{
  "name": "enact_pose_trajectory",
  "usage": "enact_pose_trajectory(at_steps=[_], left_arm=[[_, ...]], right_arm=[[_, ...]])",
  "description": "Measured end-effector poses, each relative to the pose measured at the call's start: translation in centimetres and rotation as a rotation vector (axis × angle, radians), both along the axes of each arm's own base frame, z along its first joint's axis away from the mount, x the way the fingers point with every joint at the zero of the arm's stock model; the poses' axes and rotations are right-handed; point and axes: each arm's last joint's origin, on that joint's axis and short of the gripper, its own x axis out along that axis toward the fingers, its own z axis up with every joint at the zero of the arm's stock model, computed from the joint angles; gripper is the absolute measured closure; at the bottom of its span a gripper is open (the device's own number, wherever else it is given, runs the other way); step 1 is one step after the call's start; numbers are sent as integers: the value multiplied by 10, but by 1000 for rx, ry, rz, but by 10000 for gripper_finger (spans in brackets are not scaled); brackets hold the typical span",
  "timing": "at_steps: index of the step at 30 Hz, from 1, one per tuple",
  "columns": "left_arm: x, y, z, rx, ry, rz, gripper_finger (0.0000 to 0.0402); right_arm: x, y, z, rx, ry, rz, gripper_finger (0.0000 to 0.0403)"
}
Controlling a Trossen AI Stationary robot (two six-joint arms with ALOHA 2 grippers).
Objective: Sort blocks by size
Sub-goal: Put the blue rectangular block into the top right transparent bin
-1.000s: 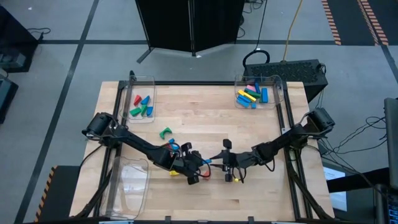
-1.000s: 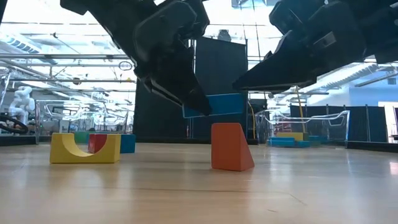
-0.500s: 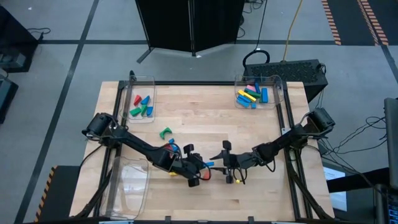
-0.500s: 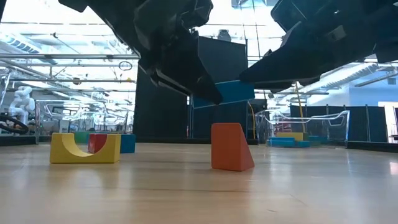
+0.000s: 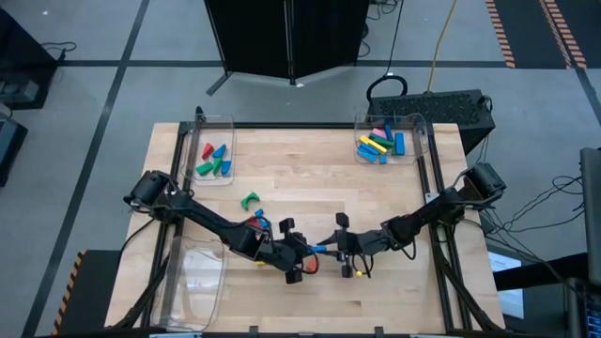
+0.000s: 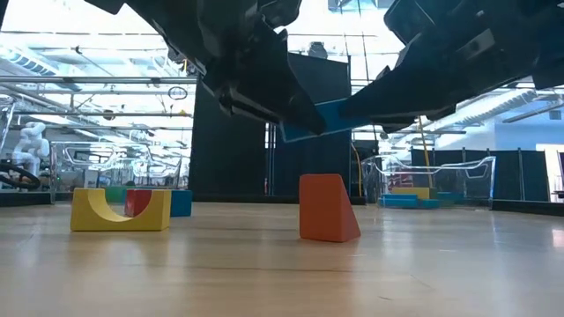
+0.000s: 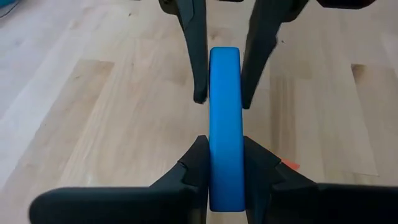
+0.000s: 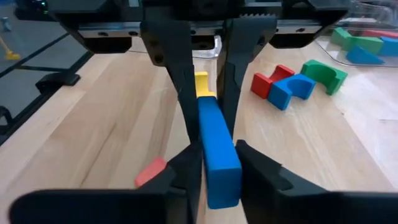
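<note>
While both arms meet low in the middle of the high view, the left gripper (image 5: 302, 252) has its jaws clamped on one end of a long blue block (image 7: 224, 124). The right gripper (image 5: 331, 247) straddles the other end, fingers (image 8: 186, 168) right against it. Below them sits an orange wedge (image 6: 327, 208) on the table (image 5: 310, 178).

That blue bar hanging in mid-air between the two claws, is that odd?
Slightly. The blue bar is off the table, gripped at one end by the left gripper, with the right gripper closing on the other. It looks like a handover.
</note>
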Motion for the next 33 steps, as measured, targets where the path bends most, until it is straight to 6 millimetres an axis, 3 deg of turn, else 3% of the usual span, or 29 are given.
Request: enact_pose_trajectory(at_steps=[9,22,28,33], left_arm=[[0,-1,1,-4,-7,-8,339],[-7,6,-7,40,62,136,227],[-16,9,-6,64,130,173,191],[-22,11,1,86,139,201,185]], right_arm=[[0,0,0,0,2,9,357],[-4,-8,-3,-20,53,-204,358],[-24,-24,7,-98,157,-438,358],[-49,-47,27,-174,223,-623,358]])
